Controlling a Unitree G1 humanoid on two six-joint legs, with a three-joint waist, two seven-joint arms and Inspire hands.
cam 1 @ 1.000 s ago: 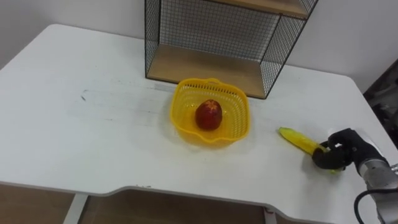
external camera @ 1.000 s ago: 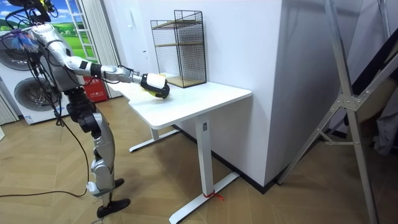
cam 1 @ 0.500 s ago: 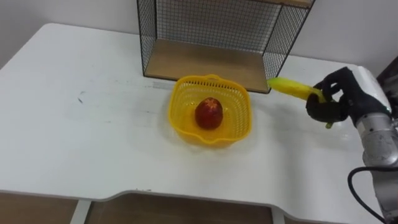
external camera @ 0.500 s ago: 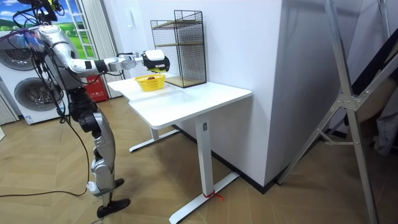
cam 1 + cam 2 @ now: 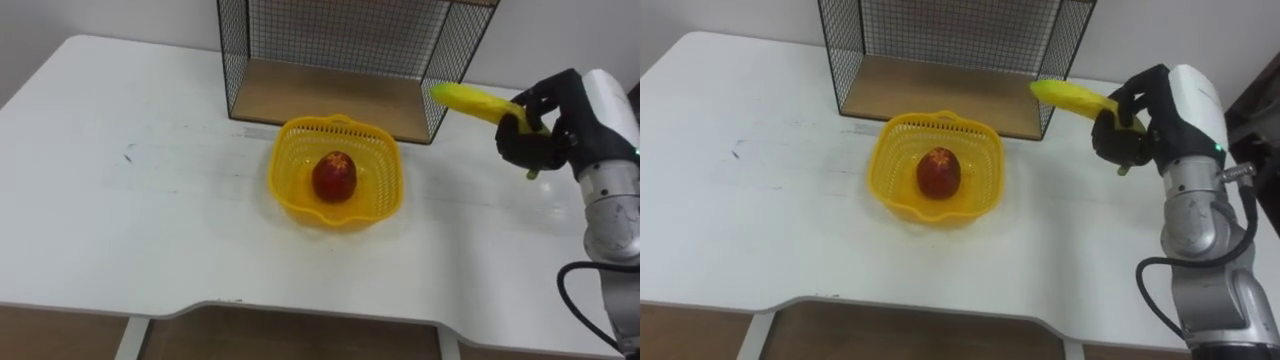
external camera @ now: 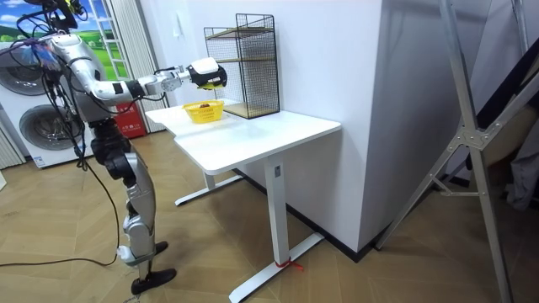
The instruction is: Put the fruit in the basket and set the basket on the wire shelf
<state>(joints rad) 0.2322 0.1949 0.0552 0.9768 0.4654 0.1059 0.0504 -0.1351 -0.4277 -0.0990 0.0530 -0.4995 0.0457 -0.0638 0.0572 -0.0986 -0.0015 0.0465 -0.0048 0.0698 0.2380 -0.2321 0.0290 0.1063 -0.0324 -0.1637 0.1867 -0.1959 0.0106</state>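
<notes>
A yellow plastic basket [image 5: 380, 165] [image 5: 980, 155] sits mid-table in front of the wire shelf [image 5: 345, 60] [image 5: 940, 50]. A red apple [image 5: 334, 178] [image 5: 938, 172] lies inside it. My right hand [image 5: 540, 130] [image 5: 1135, 120] is raised above the table to the right of the basket, shut on a yellow banana [image 5: 475, 102] [image 5: 1070, 97] whose free end points left toward the shelf's corner. In the room view the right hand [image 6: 206, 74] holds the banana above the basket [image 6: 203, 110].
The white table [image 5: 120, 200] [image 6: 261, 135] has open surface to the left of and in front of the basket. The shelf's wooden bottom board [image 5: 330, 100] lies right behind the basket. A wall stands behind the shelf.
My right hand lifted the banana off the table at the right and carried it up and leftward toward the shelf corner. The view shifted slightly.
</notes>
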